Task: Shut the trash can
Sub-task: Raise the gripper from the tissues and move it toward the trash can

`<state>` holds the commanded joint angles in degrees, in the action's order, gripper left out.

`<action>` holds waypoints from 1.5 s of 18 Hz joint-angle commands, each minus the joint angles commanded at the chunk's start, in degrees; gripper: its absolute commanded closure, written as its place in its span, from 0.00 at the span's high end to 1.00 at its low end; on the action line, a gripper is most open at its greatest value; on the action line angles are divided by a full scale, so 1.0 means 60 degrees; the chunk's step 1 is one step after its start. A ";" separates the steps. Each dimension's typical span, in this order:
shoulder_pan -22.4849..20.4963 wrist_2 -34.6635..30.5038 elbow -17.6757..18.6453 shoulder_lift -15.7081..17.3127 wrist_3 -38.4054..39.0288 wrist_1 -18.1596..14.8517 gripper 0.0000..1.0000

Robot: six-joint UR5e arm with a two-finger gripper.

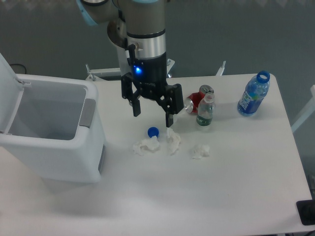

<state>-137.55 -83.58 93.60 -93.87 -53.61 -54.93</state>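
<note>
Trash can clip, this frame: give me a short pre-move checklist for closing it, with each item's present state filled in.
1. Lid position known: ok, it stands raised at the left edge of the trash can.
2. Bin opening free of anything sticking out: ok, nothing overhangs the rim.
3. Gripper free: ok, the fingers are spread and hold nothing.
4. Gripper placed to push the lid: not ok, it hangs over the tissues and blue cap, right of the bin.
5. Room behind the lid: cannot tell, the picture cuts it off.
6. Grey latch unobstructed: ok.

White trash can (49,147) with grey latch (87,113), black pincer (153,114).
</note>
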 joint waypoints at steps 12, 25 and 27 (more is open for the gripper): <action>0.0000 0.0000 -0.0322 0.0000 0.0146 0.0029 1.00; 0.0322 -0.0059 -0.0249 0.1185 0.3980 -0.0073 1.00; 0.0497 -0.0059 -0.0205 0.1420 0.4451 -0.0073 1.00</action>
<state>-134.56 -83.94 92.37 -85.35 -26.91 -55.37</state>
